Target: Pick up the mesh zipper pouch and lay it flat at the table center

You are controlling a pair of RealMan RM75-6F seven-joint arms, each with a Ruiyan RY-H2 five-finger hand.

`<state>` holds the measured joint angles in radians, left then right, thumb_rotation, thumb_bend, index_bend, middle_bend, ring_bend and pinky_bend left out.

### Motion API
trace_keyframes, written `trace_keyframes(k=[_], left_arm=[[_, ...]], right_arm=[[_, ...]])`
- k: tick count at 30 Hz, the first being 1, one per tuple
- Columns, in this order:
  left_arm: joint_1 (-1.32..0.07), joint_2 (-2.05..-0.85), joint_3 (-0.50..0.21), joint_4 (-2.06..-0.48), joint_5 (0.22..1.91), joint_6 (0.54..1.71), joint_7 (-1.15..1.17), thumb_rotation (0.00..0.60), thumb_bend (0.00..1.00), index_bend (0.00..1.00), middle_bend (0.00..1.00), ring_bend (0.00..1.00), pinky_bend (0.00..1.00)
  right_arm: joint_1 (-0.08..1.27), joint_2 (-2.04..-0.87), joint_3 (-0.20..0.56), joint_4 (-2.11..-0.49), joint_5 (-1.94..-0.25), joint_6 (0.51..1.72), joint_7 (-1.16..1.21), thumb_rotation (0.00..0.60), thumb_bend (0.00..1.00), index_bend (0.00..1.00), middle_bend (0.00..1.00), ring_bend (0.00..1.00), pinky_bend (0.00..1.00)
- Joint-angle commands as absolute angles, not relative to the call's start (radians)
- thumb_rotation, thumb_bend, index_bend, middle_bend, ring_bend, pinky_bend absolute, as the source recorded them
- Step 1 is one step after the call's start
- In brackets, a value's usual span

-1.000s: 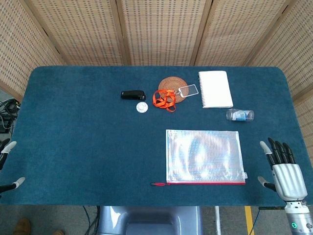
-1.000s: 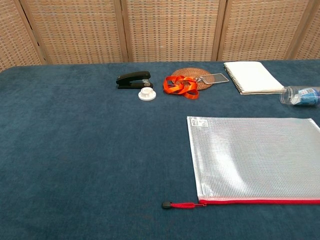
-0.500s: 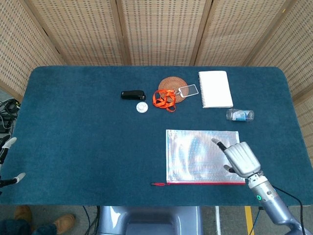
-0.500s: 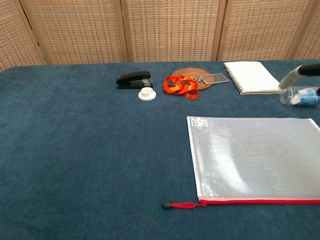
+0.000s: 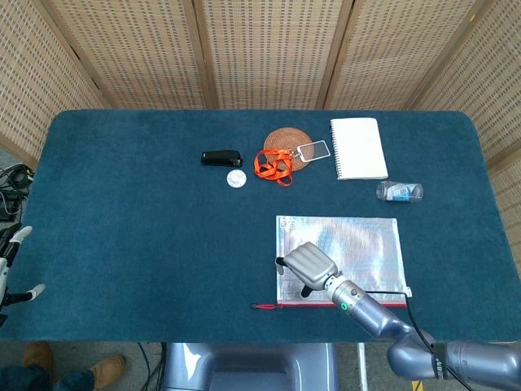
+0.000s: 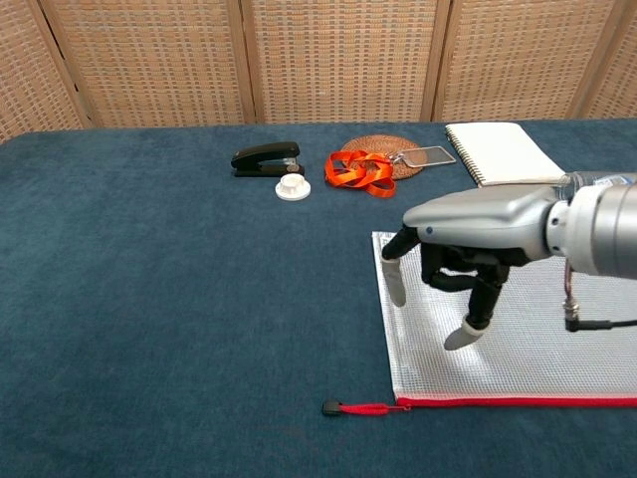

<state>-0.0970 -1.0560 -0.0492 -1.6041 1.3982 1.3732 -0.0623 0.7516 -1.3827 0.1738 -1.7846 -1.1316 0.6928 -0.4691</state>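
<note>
The mesh zipper pouch (image 5: 358, 244) (image 6: 557, 349) lies flat on the right half of the blue table, its red zipper along the near edge and the red pull (image 6: 343, 408) sticking out to the left. My right hand (image 5: 308, 265) (image 6: 453, 249) hovers palm down over the pouch's left edge, fingers curled downward and apart, holding nothing. Whether the fingertips touch the mesh is unclear. My left hand (image 5: 12, 269) shows only as fingertips at the far left edge of the head view, off the table.
Along the far side lie a black stapler (image 5: 221, 157), a small white cap (image 5: 236, 178), an orange lanyard (image 5: 273, 166) on a woven coaster (image 5: 286, 143), a white notebook (image 5: 358, 147) and a clear bottle (image 5: 399, 191) on its side.
My right arm swept in from the table's right edge to the left across the pouch. The hand now hangs over the pouch's left edge. The pouch has not moved.
</note>
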Motion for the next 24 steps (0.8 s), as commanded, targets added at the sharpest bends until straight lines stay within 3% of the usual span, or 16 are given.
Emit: trace_keyframes(k=[1,9,24], left_arm=[[-0.1,-1.057,-0.051,-1.602,1.393,1.368,-0.061,0.6,0.0,0.0,0.0,0.0,0.0],[-0.108,-1.061,-0.053,-1.598,1.376,1.35,-0.052,0.6,0.0,0.0,0.0,0.0,0.0],[-0.112,-1.061,-0.053,-1.599,1.368,1.343,-0.049,0.6,0.0,0.0,0.0,0.0,0.0]], right_arm=[[0.804,-1.441,0.155,-1.773,-1.053,0.705,-0.546,0.6,0.3,0.51,0.96,0.97,1.0],[0.903,-1.527,0.101,-1.764,-0.853,0.729,-0.648,0.6,0.38,0.53,0.96,0.97,1.0],[0.982,-1.611,0.047,-1.752,-0.771,0.807,-0.688,0.6,0.38,0.53,0.97,0.97,1.0]])
